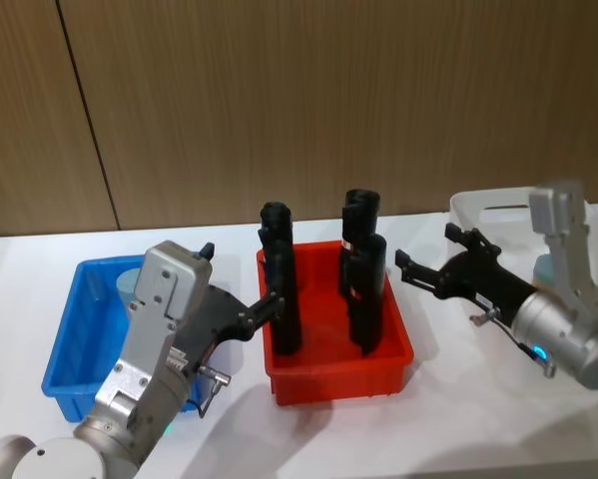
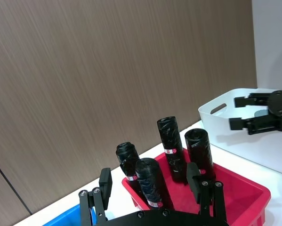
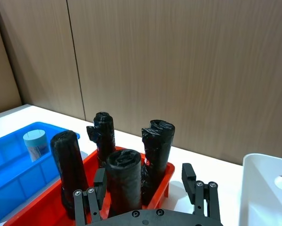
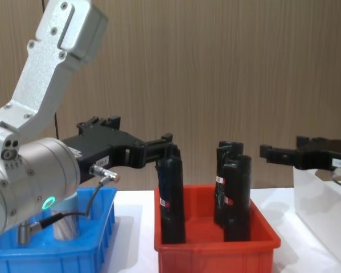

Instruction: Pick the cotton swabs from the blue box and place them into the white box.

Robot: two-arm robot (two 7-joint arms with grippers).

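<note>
One jar of cotton swabs stands in the blue box near its far rim, on the desk's left side. Left gripper spread, empty, beside the red bin's left rim; right gripper spread, empty, between red bin and white box

1 small clear cylindrical plastic jar of cotton swabs with a pale blue round lid is standing in the bright blue shallow rectangular plastic bin, well apart from the translucent milky-white rectangular plastic bin.
The jar is standing upright near the blue bin's far wall, its lid closed and facing up. The blue bin, ribbed and rimmed, is lying flat on the left side of the table. The white bin, smooth-walled with a handle slot in its end wall, is sitting at the table's right with its open top up; its contents are too hidden to tell.
</note>
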